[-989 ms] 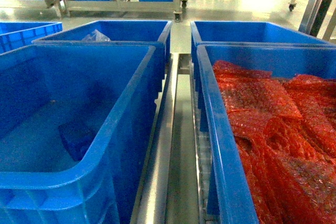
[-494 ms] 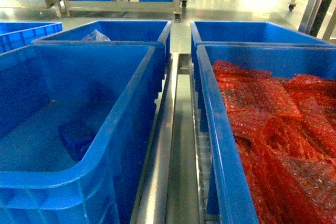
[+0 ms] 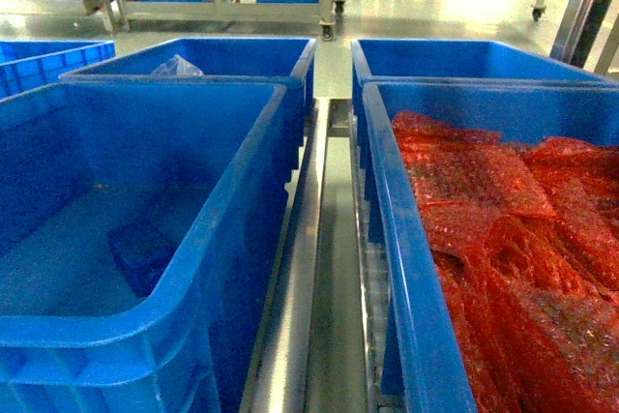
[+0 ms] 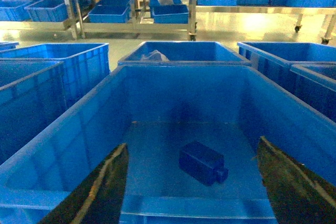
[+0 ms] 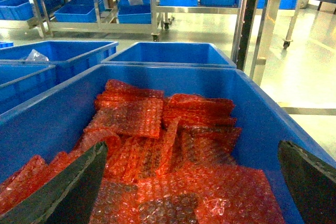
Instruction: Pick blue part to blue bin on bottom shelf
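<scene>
Left wrist view: left gripper [image 4: 191,182], jaws spread and empty, frames the blue part [image 4: 202,162], seemingly rigid, light, best pinched across its flat sides; right gripper [image 5: 191,182] likewise spread.

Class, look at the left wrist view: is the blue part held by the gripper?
No, the blue part lies on the blue bin floor.

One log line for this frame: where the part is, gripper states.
blue part: lying on floor of blue bin | left gripper: open, empty, above bin | right gripper: open, above red bubble-wrap bags
</scene>
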### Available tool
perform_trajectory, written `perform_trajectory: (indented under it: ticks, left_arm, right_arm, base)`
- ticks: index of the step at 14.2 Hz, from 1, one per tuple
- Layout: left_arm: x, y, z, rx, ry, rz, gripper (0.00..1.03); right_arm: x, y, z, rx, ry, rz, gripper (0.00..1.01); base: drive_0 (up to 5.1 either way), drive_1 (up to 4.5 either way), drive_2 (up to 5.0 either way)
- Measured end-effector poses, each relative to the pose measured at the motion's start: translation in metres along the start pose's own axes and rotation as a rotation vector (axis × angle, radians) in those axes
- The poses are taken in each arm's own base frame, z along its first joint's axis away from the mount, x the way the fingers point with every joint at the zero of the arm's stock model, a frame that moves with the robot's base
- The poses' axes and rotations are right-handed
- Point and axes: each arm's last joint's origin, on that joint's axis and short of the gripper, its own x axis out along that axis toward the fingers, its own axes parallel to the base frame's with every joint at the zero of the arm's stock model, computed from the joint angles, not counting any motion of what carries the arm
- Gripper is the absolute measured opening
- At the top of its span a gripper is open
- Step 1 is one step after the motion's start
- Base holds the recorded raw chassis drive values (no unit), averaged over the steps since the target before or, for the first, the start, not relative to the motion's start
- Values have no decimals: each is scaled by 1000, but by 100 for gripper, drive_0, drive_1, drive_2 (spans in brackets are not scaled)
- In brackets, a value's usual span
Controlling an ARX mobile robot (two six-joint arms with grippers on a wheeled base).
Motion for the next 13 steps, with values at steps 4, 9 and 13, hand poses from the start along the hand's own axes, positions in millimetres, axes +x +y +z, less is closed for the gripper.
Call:
perform_trajectory:
  ticks: [4, 9, 13]
  left_arm:
    - [0, 0, 0, 1, 0, 0, 98]
    - [0, 0, 0, 1, 0, 0, 98]
    - [0, 0, 0, 1, 0, 0, 98]
  right_arm:
    - [0, 0, 0, 0, 0, 0, 98]
    - [0, 0, 0, 0, 0, 0, 98]
    - [0, 0, 0, 0, 0, 0, 98]
  base:
    - [0, 0, 0]
    - [0, 0, 0]
    - [0, 0, 0]
